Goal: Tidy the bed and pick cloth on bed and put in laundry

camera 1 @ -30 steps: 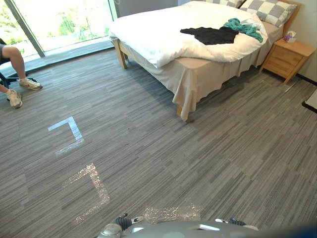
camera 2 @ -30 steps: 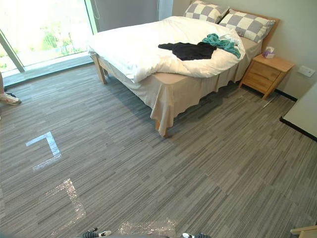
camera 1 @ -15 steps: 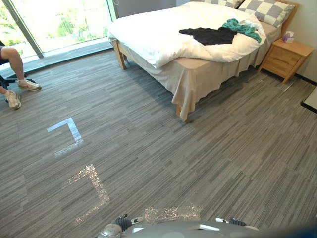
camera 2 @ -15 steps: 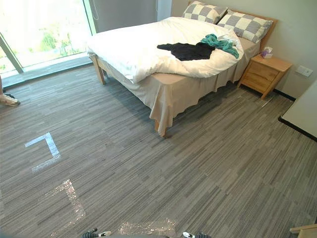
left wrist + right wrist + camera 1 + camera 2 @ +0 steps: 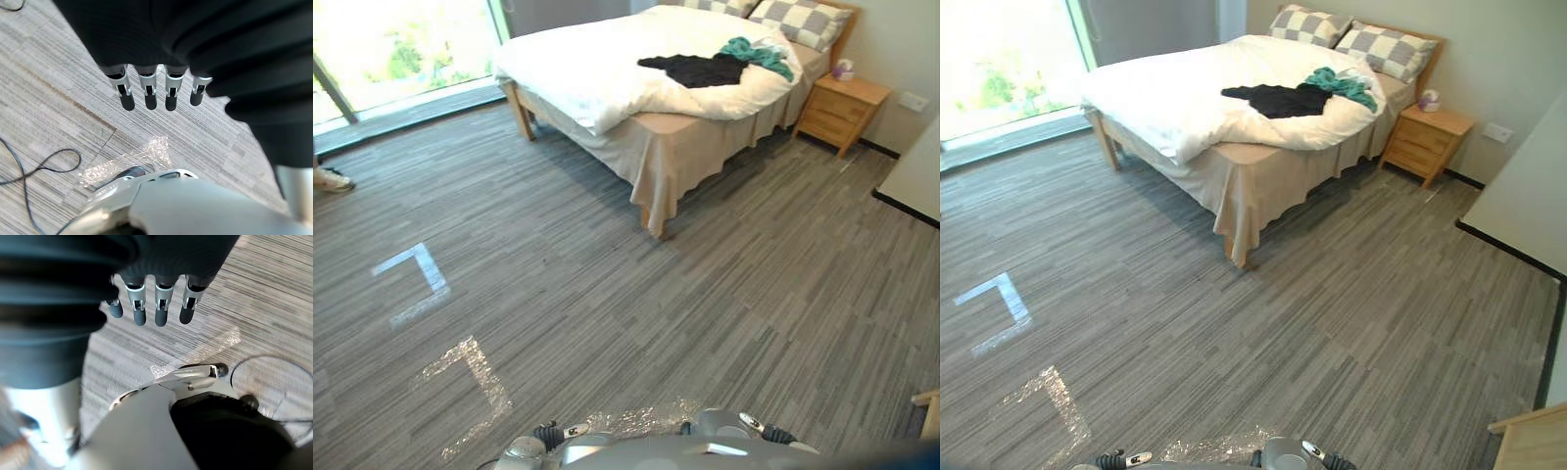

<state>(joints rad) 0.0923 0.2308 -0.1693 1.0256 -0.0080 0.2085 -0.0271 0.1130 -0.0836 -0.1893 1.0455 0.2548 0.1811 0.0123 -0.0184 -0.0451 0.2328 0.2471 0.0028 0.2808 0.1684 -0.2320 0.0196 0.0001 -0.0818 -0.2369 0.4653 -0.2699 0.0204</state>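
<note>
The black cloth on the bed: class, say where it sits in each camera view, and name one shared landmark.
Left eye view: black cloth upper right of centre, on the white duvet beside the teal cloth.
Right eye view: black cloth upper centre, on the duvet.
Left wrist view: left hand over floor.
Right wrist view: right hand over floor.
Shared landmark: the nightstand, in both eye views.

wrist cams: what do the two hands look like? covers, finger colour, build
They match. The left hand has a black ribbed cover over its back and wrist, with short silver fingers in a row ending in rounded dark tips. The right hand has the same dark ribbed cover and silver, dark-tipped fingers.
</note>
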